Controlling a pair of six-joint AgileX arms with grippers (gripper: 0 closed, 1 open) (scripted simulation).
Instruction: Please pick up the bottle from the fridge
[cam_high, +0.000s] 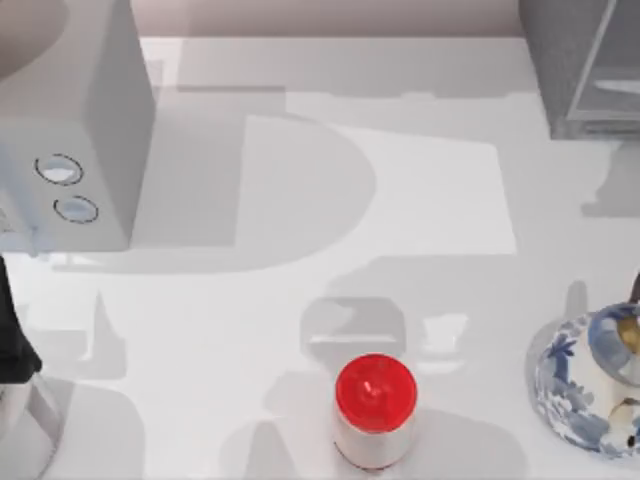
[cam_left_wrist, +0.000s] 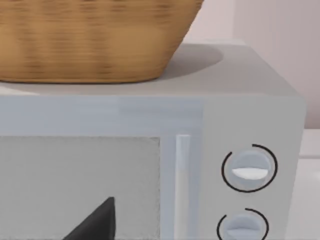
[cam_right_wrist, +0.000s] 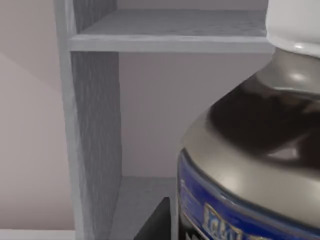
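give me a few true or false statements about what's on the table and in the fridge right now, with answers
1. A woven basket sits on top of the light grey box with two round dials. True.
2. The container with the red lid stands at the far edge of the table. False: it stands near the front edge, about midway across.
3. The fridge is at the table's far right corner. True.
4. The right wrist view shows a bottle with a blue label close up, with the fridge's shelves behind it. True.
5. The blue and white patterned dish lies on the table's left side. False: it lies at the right edge.
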